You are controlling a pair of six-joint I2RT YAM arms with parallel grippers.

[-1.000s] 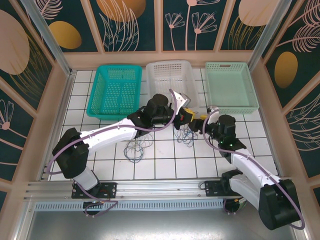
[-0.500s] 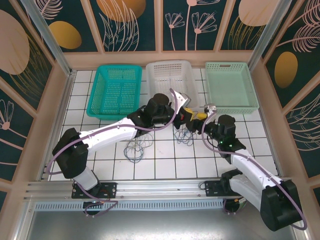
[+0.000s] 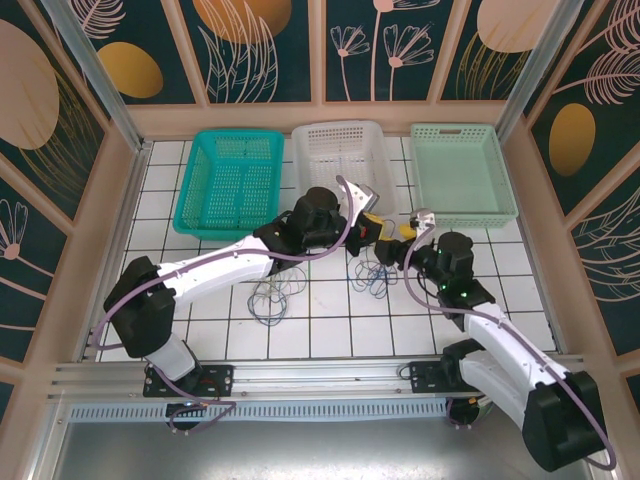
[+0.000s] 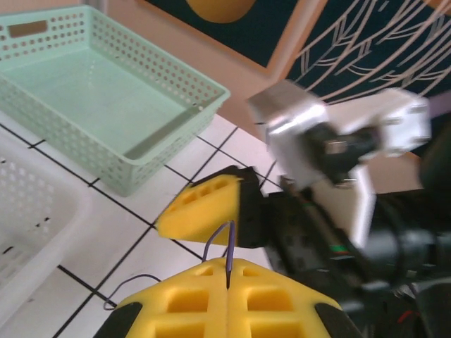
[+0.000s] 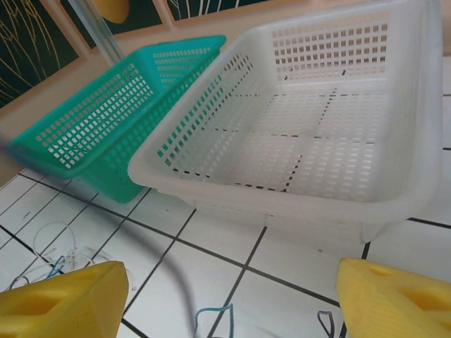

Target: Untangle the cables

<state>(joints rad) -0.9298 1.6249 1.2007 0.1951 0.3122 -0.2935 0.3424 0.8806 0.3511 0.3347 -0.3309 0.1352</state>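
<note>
The cables [image 3: 372, 277] lie in loose loops on the tiled worktop [image 3: 330, 325] near the white basket [image 3: 340, 150], with a second clump [image 3: 271, 293] further left. The left gripper [image 4: 229, 273] is clamped on one thin purple strand [image 4: 227, 248]. The right gripper [image 5: 225, 310] hangs just beside it, its fingers wide apart

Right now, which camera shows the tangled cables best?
The top external view: both clumps of the cables are visible together. The left wrist view shows one purplish strand pinched in the shut left hand; the right wrist view catches stray loops at its bottom edge.
</note>
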